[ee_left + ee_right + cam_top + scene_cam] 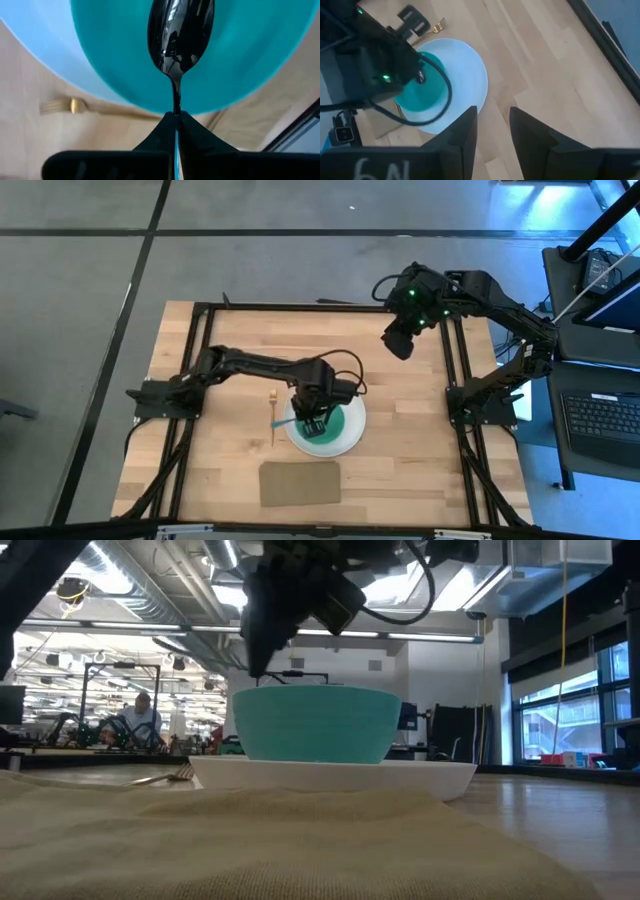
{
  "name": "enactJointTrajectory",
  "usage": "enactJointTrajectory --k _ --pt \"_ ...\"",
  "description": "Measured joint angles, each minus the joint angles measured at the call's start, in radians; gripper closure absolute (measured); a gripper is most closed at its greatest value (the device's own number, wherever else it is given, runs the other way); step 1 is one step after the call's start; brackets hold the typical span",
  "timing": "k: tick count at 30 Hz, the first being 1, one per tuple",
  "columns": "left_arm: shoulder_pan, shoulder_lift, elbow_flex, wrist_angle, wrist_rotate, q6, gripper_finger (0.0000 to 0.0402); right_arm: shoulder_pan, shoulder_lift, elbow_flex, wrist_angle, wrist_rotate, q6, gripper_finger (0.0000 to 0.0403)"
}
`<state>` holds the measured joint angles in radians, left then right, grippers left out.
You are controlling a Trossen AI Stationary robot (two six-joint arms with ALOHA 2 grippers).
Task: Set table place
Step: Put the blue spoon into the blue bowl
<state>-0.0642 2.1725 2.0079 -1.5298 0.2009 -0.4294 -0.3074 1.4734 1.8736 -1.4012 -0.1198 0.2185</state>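
Note:
The round white plate lies on the wooden table with the teal bowl standing on it. The pale fork lies on the table just left of the plate. My left gripper is above the bowl's left part, shut on the dark spoon, whose scoop end is over the bowl. My right gripper is open and empty, raised over the table's far right part. My left gripper pinches the spoon's thin handle between its two fingers. The spoon runs on straight ahead of the fingers, its scoop end away from them over the teal bowl. The fingers come from above, pointing down. Whether the spoon touches the bowl, I cannot tell.
A tan rectangular mat lies near the table's front edge, just in front of the plate. The black frame rails run along the table's left and right sides. A person shows far off in the room behind.

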Motion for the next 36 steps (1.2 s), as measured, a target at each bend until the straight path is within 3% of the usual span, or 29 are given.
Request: enactJointTrajectory --k 9,23,36 --pt "0.041 0.001 0.0 0.061 0.0 0.022 0.0401 0.063 0.0 0.0 0.044 0.096 0.024 0.0286" --pt "0.014 0.117 0.0 0.066 0.031 0.074 0.04 0.109 0.0 0.0 0.055 0.101 0.05 0.0286" --pt "0.017 0.145 0.0 0.134 0.055 0.11 0.0343 0.109 0.001 0.0 0.057 0.102 0.039 0.0286"
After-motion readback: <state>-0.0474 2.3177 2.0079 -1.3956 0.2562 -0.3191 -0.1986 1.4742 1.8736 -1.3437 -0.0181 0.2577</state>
